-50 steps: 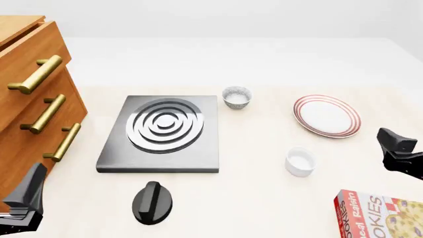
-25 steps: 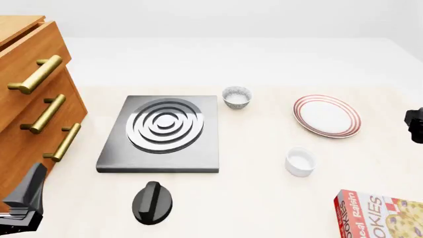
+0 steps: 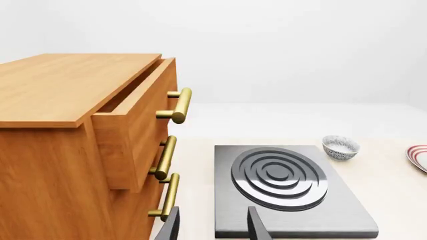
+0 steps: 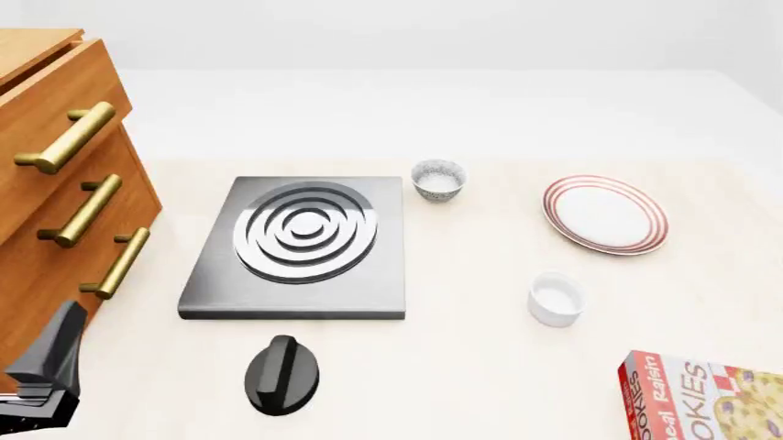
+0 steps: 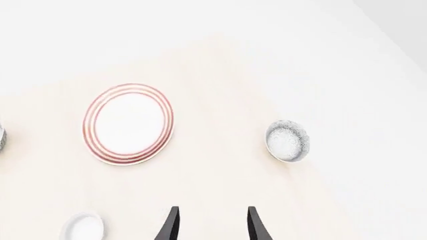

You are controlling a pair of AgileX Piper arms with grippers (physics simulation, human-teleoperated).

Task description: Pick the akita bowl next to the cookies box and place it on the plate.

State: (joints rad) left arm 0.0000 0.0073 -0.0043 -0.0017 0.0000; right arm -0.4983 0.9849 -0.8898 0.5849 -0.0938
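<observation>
Bowl (image 5: 287,141) (perhaps akita) beyond right gripper (image 5: 209,223)

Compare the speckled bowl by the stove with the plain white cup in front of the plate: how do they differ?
The speckled bowl has a grey-black flecked outside; the white cup is smooth and unmarked. The bowl sits beside the stove's far right corner; the cup stands nearer the camera, between the plate and the cookies box. The bowl flares toward its rim, the cup's wall looks straighter. Both are small, upright, white inside and apparently empty.
</observation>
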